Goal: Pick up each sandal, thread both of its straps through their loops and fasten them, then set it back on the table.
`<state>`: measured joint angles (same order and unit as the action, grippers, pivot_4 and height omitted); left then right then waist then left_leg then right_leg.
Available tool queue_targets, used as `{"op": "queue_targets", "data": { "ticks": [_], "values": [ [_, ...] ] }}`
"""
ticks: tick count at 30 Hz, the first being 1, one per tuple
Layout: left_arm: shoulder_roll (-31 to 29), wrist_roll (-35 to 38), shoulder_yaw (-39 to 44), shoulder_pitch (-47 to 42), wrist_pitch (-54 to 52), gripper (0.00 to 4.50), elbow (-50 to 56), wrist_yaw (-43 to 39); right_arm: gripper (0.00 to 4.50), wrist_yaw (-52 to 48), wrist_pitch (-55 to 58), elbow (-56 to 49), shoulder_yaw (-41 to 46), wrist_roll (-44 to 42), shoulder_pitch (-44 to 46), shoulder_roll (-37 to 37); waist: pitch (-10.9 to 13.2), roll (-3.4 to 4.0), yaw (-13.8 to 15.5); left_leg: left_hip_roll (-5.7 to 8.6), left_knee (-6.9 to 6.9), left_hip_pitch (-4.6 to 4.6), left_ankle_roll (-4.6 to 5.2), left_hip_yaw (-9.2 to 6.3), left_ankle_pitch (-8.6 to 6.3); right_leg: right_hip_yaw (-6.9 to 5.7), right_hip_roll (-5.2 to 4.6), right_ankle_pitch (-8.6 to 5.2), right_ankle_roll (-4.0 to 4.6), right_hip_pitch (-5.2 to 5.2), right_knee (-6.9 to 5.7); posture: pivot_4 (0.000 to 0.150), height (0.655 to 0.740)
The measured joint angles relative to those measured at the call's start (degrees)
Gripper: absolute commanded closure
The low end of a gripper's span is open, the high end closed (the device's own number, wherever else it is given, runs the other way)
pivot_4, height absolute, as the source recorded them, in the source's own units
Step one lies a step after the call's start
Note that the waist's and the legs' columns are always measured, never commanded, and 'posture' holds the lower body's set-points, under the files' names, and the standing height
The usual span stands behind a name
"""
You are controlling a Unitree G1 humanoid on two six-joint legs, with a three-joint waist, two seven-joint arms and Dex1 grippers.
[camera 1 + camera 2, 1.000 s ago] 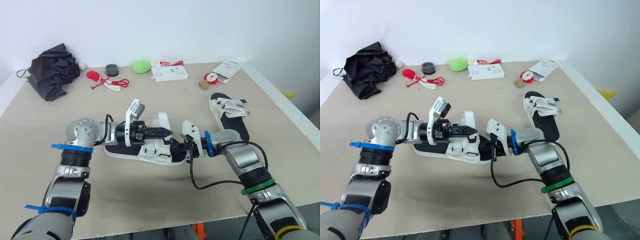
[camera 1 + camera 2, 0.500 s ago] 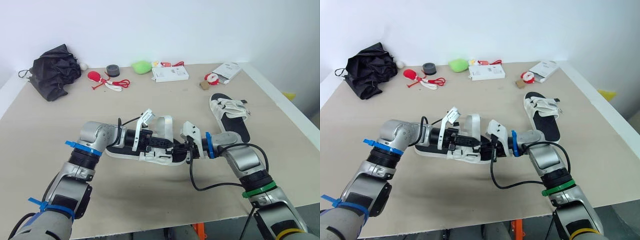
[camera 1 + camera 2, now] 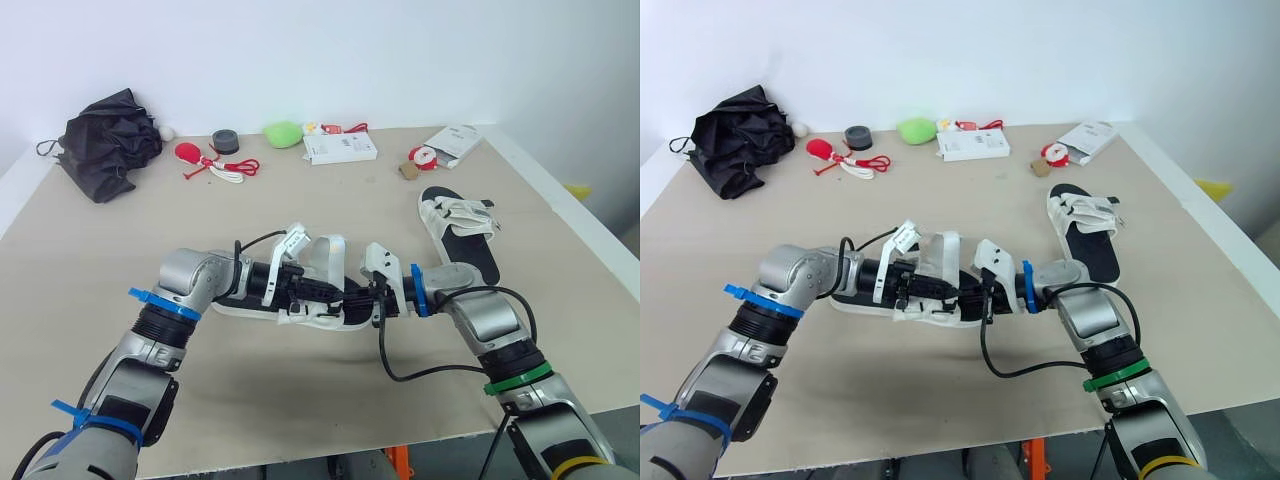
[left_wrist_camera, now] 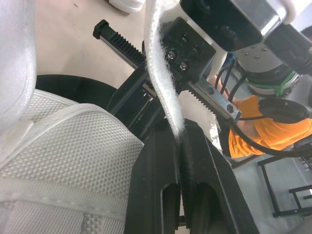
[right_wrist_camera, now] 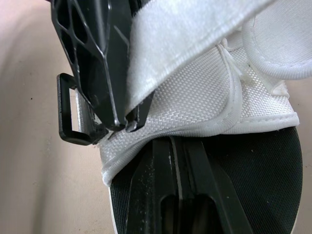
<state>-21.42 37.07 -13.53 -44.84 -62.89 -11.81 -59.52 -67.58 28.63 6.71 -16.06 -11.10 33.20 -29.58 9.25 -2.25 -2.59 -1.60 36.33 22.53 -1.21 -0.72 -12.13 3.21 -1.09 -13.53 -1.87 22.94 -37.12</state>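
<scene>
Sandals: two on the table (image 3: 300, 400), both white-strapped with black footbeds.
Near sandal (image 3: 322, 318): at mid-table, lying crosswise between the two arms, with one gripper at it from each side.
Far sandal (image 3: 458, 232): flat on the table towards the right edge, well apart from both grippers.
Left gripper (image 4: 181, 131): fingers pressed together on the thin edge of a white strap (image 4: 163, 73), which runs up and away from the tips.
Right gripper (image 5: 173, 141): fingers drawn tight together, tips tucked at the hem of the near sandal's white mesh upper and seeming to nip it.
Loop (image 5: 65, 109): one black rectangular loop at the side of the upper, just beside the left gripper's fingertips; the strap passes close over it, and I cannot tell whether it is threaded.
Grippers relative to each other: tip to tip over the near sandal, almost touching.
Far-edge clutter: one black folded umbrella (image 3: 108, 140) at the left corner, one dark tape roll (image 3: 224, 141), one green lump (image 3: 283, 132), one white box (image 3: 340, 148) and one white packet (image 3: 452, 138).
Red items: three, one with a red-and-white cord (image 3: 187, 152) near the tape roll, one behind the white box and one beside the packet (image 3: 423, 155).
</scene>
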Motion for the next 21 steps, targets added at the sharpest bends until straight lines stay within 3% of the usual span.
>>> {"op": "queue_targets", "data": {
  "ticks": [8, 14, 21],
  "values": [
    [-0.1, 0.6, 0.5, 0.3, -2.6, 4.37, 1.1, -0.8, 4.50, -0.2, 0.0, 0.0, -0.1, 0.0, 0.1, 0.0, 0.0, 0.00, 0.0, -0.01, 0.00, 0.00, 0.00, 0.00, 0.00, 0.00, 0.01, -0.01, 0.00, 0.01, 0.00, 0.150, 0.7400],
    [-1.5, 3.6, 2.3, 0.5, -10.1, 4.37, 1.1, -1.1, 4.50, -0.6, 0.0, 0.1, -0.4, 0.0, 0.4, 0.0, 0.0, 0.00, -0.1, -0.02, -0.02, 0.01, -0.02, -0.01, -0.04, -0.01, 0.02, -0.07, 0.00, 0.02, 0.00, 0.150, 0.7400],
    [-1.9, 3.6, 2.0, 1.6, -9.3, 4.37, 1.4, -1.2, 4.50, -0.8, 0.0, 0.0, -0.6, 0.0, 0.4, 0.0, 0.0, 0.01, -0.1, -0.05, -0.03, 0.00, -0.10, -0.01, -0.11, -0.01, 0.04, -0.14, 0.04, 0.02, 0.00, 0.150, 0.7400]
  ]
}}
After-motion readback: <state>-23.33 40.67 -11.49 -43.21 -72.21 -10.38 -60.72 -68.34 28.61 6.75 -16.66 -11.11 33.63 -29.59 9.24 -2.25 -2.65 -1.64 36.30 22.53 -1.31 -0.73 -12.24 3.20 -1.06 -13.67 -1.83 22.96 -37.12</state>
